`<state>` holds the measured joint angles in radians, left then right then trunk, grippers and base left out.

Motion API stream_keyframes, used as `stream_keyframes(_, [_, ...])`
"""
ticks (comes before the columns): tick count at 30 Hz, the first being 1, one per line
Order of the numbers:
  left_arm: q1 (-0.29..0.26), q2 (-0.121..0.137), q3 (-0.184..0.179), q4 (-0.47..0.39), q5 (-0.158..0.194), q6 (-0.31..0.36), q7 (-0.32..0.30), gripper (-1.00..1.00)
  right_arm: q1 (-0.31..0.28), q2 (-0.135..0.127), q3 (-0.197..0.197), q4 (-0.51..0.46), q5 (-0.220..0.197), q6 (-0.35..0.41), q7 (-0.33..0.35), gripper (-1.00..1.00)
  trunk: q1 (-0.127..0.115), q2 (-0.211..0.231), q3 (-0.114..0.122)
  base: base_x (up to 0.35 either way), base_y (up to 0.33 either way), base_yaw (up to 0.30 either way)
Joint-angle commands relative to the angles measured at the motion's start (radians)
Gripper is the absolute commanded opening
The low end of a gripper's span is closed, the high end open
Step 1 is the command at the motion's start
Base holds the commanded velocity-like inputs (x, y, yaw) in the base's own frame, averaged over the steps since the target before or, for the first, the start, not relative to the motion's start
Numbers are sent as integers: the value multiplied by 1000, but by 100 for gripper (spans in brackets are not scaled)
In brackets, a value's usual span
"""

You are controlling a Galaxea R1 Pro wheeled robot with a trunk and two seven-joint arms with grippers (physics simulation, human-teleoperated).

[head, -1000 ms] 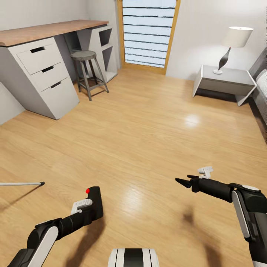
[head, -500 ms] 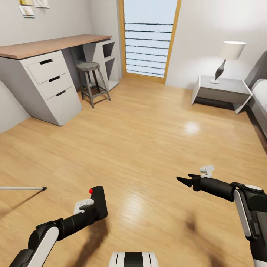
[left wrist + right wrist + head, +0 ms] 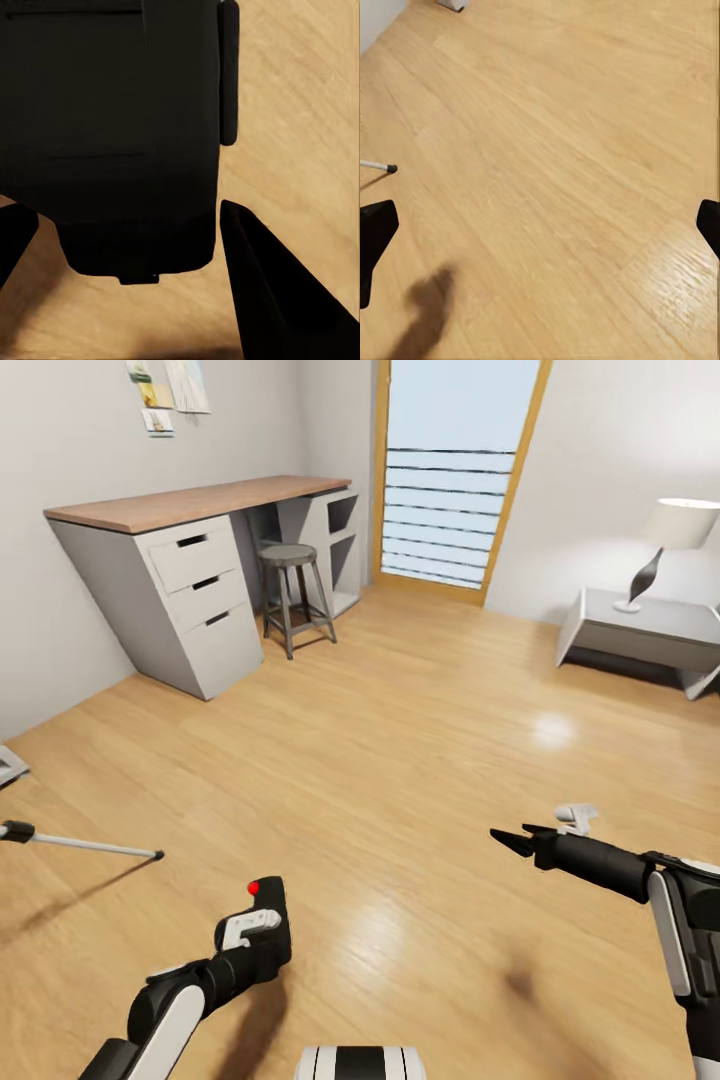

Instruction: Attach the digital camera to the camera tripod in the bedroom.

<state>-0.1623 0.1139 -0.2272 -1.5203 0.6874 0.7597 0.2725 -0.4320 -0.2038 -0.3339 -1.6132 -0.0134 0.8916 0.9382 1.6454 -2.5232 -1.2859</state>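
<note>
Lying at far left, a tripod (image 3: 85,845) leg now reaches further into view, since the camera turned left, so the goal seems nearer. The left gripper (image 3: 262,930) clenches the camera (image 3: 265,915) above the floor (image 3: 400,740). The right gripper (image 3: 512,841) looks released, holding nothing.

Only one leg of the camera tripod (image 3: 85,845) pokes in from the left edge, the rest is cut off. The digital camera (image 3: 112,135) sits between my left fingers (image 3: 262,292), and its top runs off the frame.
</note>
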Motion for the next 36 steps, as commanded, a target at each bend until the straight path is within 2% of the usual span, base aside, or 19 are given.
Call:
stream_keyframes(1, [-1, -1, -6, -1, 11, -1, 18, -100, 0, 0, -3, -1, -2, 8, 3, 100, 0, 0, -1, 174, -43, 277])
stream_keyframes(10, [-1, -6, -33, 3, 9, -7, 52, -100, 0, 0, -8, -1, -2, 9, 6, 100, 0, 0, -1, 268, -105, 161])
stream_keyframes(24, [-1, -7, -36, 7, 7, -8, 62, -100, 0, -1, -8, -1, -2, 12, 8, 100, 0, 0, -1, 309, -171, 29])
stream_keyframes(34, [-1, -9, -37, 1, 13, -7, 77, -100, 1, -10, -8, -1, -2, 13, 8, 100, 0, 0, 4, 257, -156, 185])
stream_keyframes(36, [-1, -14, -37, -2, 16, -4, 86, -100, 1, -12, -8, -1, -3, 13, 9, 100, -1, 0, 13, 88, -58, 227])
